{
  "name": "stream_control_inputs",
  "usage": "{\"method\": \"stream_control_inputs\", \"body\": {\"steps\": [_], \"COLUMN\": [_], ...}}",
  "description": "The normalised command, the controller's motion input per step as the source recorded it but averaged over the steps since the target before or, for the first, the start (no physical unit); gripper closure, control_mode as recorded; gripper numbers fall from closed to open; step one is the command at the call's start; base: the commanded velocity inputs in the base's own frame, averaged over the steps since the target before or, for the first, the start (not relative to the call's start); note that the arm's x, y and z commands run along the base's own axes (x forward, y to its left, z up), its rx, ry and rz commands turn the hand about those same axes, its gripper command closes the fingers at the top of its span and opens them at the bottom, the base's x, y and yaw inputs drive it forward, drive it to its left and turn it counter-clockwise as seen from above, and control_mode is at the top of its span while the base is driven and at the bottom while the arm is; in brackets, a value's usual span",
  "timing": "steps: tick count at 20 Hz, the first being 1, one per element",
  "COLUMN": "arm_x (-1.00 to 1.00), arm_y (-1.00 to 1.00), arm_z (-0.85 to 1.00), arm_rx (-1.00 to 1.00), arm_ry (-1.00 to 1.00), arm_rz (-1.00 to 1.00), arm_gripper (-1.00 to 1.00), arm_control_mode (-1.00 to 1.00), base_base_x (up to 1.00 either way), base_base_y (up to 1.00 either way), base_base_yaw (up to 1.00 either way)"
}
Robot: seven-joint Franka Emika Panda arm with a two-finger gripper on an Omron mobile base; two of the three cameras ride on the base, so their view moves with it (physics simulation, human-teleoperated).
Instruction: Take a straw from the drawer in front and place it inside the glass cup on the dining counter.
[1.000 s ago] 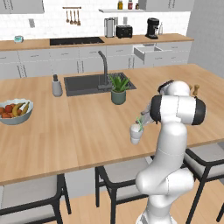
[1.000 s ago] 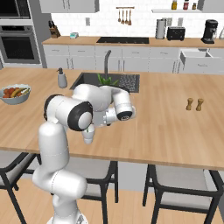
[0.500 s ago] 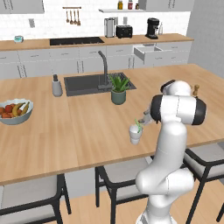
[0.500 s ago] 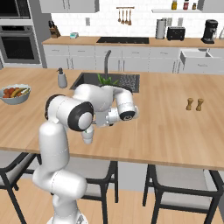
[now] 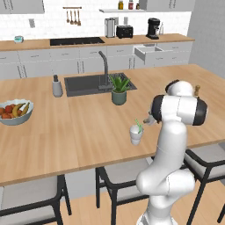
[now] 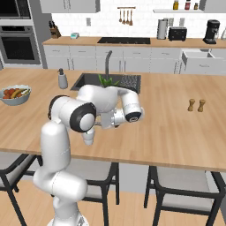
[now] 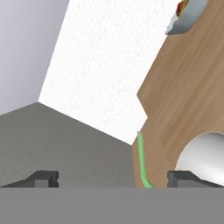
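The glass cup (image 5: pixel 136 134) stands upright on the dining counter (image 5: pixel 79 132), near its front edge. The green straw (image 5: pixel 138 125) leans inside it, its tip above the rim. My gripper (image 5: pixel 149 119) hovers just right of the cup, open and holding nothing. In the hand view the fingertips (image 7: pixel 41 177) stand wide apart, and my gripper (image 7: pixel 113 178) looks past the straw (image 7: pixel 141 158) and the cup's pale wall (image 7: pixel 205 155). The drawer (image 5: pixel 147 52) stands pulled out at the far wall cabinets. In the right base view my arm hides only the top of the cup (image 6: pixel 89 137).
A potted plant (image 5: pixel 118 93) stands behind the cup beside the dark sink (image 5: pixel 85 84) and black tap (image 5: pixel 104 66). A soap dispenser (image 5: pixel 57 87) and a fruit bowl (image 5: pixel 15 112) sit to the left. Salt and pepper shakers (image 6: pixel 196 105) stand to the right. Stools (image 5: pixel 118 176) line the near edge.
My hand has drawn back a little to the right, away from the cup. The jaws stay open, and the straw rests in the cup.
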Motion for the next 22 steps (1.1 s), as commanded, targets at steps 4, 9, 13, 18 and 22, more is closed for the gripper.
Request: {"method": "stream_control_inputs", "body": {"steps": [4, 9, 13, 18, 22], "arm_x": [-0.35, -0.71, -0.65, -0.55, -0.31], "arm_y": [-0.19, -0.18, -0.01, 0.00, 0.05], "arm_z": [0.47, 0.74, 0.78, 0.71, 0.14], "arm_rx": [0.00, 0.00, -0.03, -0.06, -0.06], "arm_ry": [-0.07, -0.20, -0.17, -0.09, -0.05], "arm_rz": [-0.02, -0.03, -0.01, 0.00, -0.02], "arm_gripper": [-1.00, -1.00, -1.00, -1.00, -1.00], "arm_control_mode": [-1.00, -1.00, -1.00, -1.00, -1.00], "base_base_x": [0.00, 0.00, 0.00, 0.00, 0.00], "base_base_y": [0.00, 0.00, 0.00, 0.00, 0.00], "base_base_yaw": [0.00, 0.00, 0.00, 0.00, 0.00]}}
